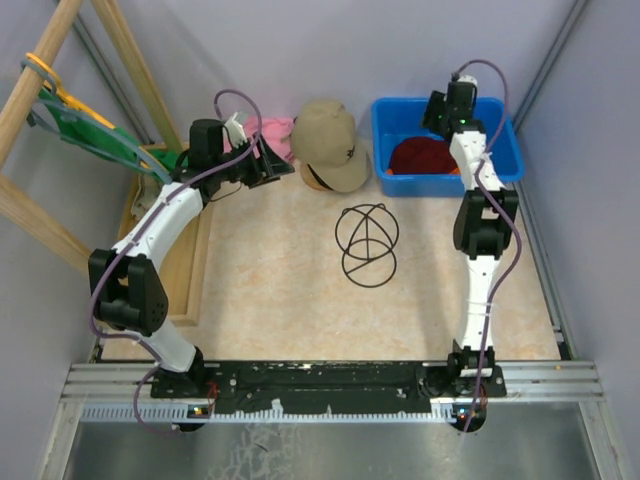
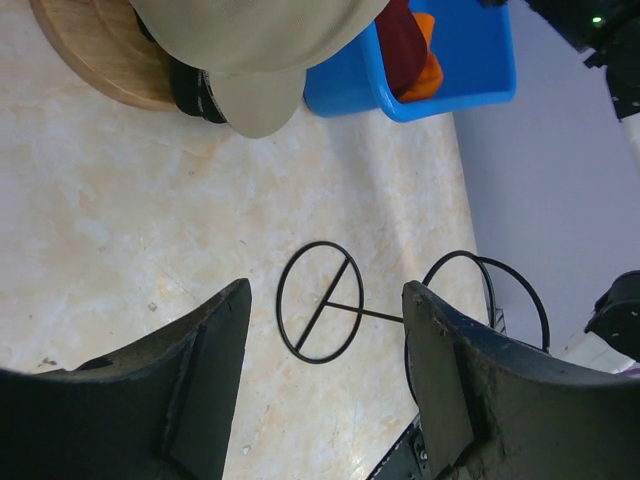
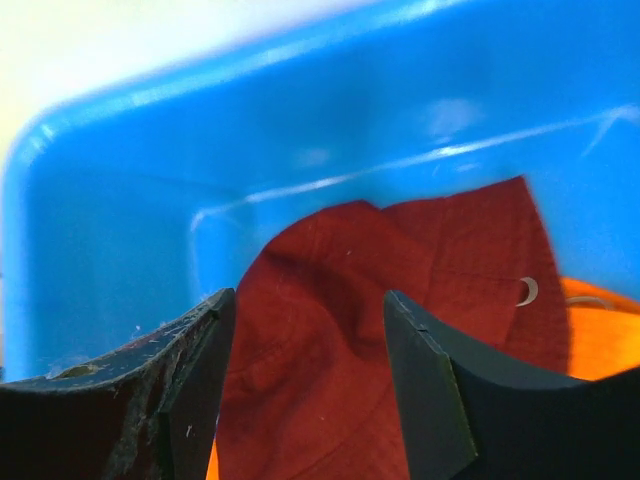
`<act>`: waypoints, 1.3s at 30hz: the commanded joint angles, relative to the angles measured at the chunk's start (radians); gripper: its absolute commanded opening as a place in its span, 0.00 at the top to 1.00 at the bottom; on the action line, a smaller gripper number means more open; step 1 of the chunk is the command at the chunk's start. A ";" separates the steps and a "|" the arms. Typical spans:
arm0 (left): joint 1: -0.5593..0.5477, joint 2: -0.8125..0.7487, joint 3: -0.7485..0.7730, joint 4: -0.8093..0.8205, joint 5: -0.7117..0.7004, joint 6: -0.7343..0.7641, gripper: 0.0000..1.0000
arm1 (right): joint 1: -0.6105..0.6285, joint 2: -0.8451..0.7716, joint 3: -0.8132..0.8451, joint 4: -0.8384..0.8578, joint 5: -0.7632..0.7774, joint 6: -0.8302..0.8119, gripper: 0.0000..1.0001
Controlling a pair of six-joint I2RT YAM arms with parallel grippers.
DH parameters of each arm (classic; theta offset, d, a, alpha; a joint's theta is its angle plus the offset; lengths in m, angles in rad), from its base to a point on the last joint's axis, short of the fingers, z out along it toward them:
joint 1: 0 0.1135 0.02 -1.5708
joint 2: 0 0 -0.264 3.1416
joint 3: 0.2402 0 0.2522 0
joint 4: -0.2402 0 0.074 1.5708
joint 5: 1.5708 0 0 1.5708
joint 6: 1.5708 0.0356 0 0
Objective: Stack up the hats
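Mostly hidden, orange hat (image 3: 600, 340) under dark red hat (image 3: 380, 330) (in blue bin (image 3: 150, 200))

I find no legible text, brand, number or sign in any view. The tan cap (image 1: 328, 135), just ahead of the left gripper (image 1: 270, 166), carries a small dark mark on its side, too small to read. The black cap (image 2: 188, 88) beneath it shows pale marks in the left wrist view. These are blurred and cannot be read.

tan cap (image 1: 330, 138); dark red hat (image 1: 422, 155); orange hat (image 3: 600, 338); blue bin (image 1: 383, 140); black wire stand (image 1: 365, 245).
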 commanded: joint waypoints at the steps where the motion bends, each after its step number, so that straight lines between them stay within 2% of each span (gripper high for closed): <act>1: -0.002 0.011 0.033 -0.018 -0.013 0.029 0.32 | 0.052 0.093 0.065 0.029 0.023 -0.056 0.38; 4: -0.002 0.022 0.037 -0.025 -0.011 0.031 0.32 | 0.066 0.146 0.106 0.042 0.048 -0.079 0.32; 13: -0.002 0.015 -0.003 -0.048 -0.030 0.045 0.32 | 0.075 0.223 0.128 0.070 0.120 -0.140 0.27; 16: -0.002 0.012 -0.021 -0.046 -0.029 0.042 0.32 | 0.075 0.228 0.131 0.076 0.146 -0.145 0.29; 20: -0.002 0.013 -0.031 -0.046 -0.027 0.037 0.32 | 0.074 0.246 0.148 0.092 0.168 -0.146 0.40; 29: -0.002 0.003 -0.044 -0.068 -0.030 0.045 0.33 | 0.074 0.276 0.161 0.068 0.155 -0.131 0.37; 31: -0.002 0.000 -0.049 -0.067 -0.029 0.040 0.33 | 0.074 0.273 0.156 0.069 0.163 -0.132 0.42; 32: -0.001 -0.001 -0.052 -0.067 -0.030 0.041 0.33 | 0.074 0.274 0.156 0.069 0.168 -0.131 0.49; 35: -0.002 -0.009 -0.062 -0.067 -0.031 0.039 0.33 | 0.074 0.267 0.158 0.064 0.181 -0.125 0.88; 36: -0.002 -0.011 -0.063 -0.067 -0.033 0.037 0.33 | 0.074 0.261 0.158 0.062 0.187 -0.125 0.98; 39: -0.002 -0.018 -0.063 -0.068 -0.032 0.035 0.33 | 0.075 0.219 0.151 0.045 0.197 -0.128 1.00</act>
